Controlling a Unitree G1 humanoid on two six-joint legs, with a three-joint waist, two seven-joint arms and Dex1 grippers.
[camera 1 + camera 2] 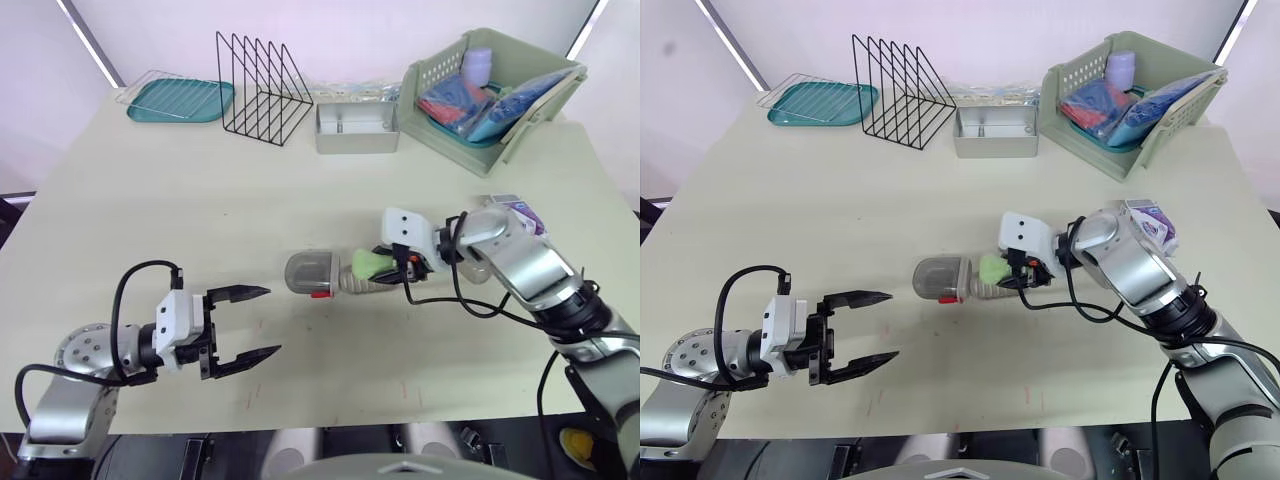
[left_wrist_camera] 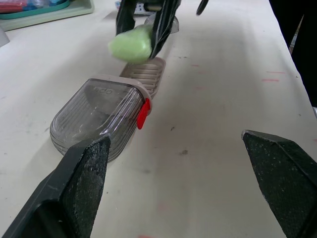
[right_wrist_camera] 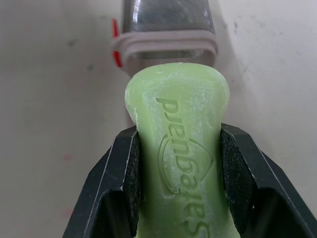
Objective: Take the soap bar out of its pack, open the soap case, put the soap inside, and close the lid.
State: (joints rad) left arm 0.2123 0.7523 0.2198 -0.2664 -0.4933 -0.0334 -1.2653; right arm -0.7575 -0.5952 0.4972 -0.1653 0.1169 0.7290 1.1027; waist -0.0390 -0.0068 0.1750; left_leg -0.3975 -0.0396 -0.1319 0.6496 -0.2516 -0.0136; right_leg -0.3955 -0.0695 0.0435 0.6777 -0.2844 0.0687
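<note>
- Near table [image 1: 200, 200] centre: the soap case [image 1: 310, 272] lies open. Its clear lid rests on the tabletop at the 9 o'clock side, and the ridged grey base [image 2: 146, 82] sits at the 3 o'clock side. A red latch [image 2: 142, 113] shows where the two halves meet.
- The right gripper [image 3: 179, 148] is clamped on the soap bar [image 1: 366, 264]. The two black pads press the bar's long sides, about one bar-width apart. The bar is pale green with a raised logo, and its free end sticks out past the fingertips.
- The soap is held over the base of the case, pointing toward the lid at 9 o'clock. Whether it touches the base is not clear.
- The right arm comes in from 4 o'clock with the elbow bent. Its forearm runs level across the table toward 9 o'clock, with the gripper slanting down toward the table.
- The left gripper [image 1: 272, 320] is spread wide and holds nothing. It is at 7 o'clock, low over the table, with its fingertips aimed at 3 o'clock toward the lid and well apart from it. One of its fingers [image 2: 84, 173] is nearer the table edge and the other farther in.
- The left arm enters from the 7 o'clock corner, forearm roughly level.
- The soap pack [image 1: 515, 208], a white and purple carton, lies at 3 o'clock just behind the right arm.
- Along the far edge are a teal tray [image 1: 180, 100] at 10, a wire rack [image 1: 262, 90] at 11, a metal tin [image 1: 357, 128] at 12 and a green basket [image 1: 490, 95] at 1.
</note>
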